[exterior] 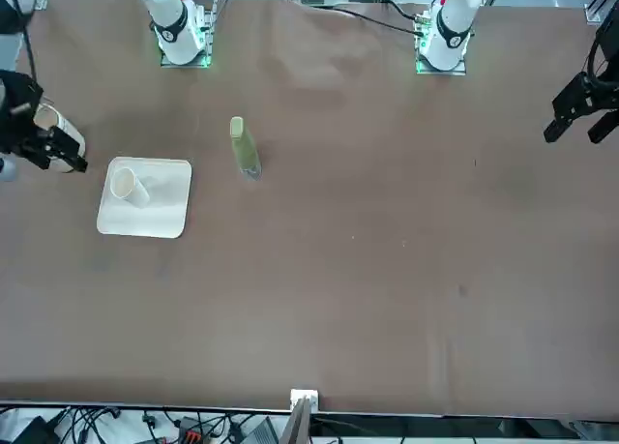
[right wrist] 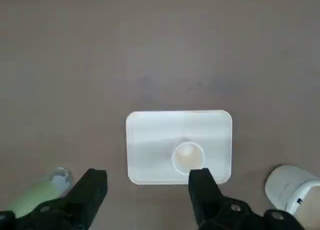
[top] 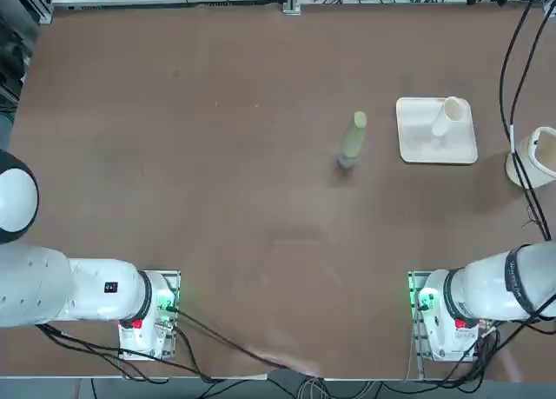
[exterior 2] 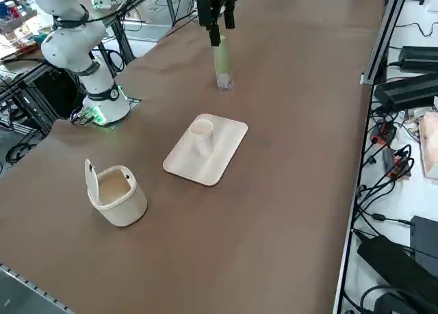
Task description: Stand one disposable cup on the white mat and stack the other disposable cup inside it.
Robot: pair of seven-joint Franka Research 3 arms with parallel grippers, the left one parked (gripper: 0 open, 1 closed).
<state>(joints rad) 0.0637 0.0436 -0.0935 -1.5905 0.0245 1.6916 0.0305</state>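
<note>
One disposable cup (top: 448, 115) standing upright on white mat (top: 417, 143). Right gripper (right wrist: 147, 190) hanging high above mat, jaws spread wide, gripping nothing. Green bottle (top: 353, 139) standing beside mat.

My overhead camera looks straight down the table; the front faces me from across; the side looks diagonally from my right; the wrist hovers closest. All share the white mat (top: 437, 131).

A cream-white mat (top: 415, 147) with rounded corners lies flat on the brown surface (top: 217, 199), at the robot's right. One white disposable cup (top: 447, 116) stands upright on it, mouth up, near its middle.
</note>
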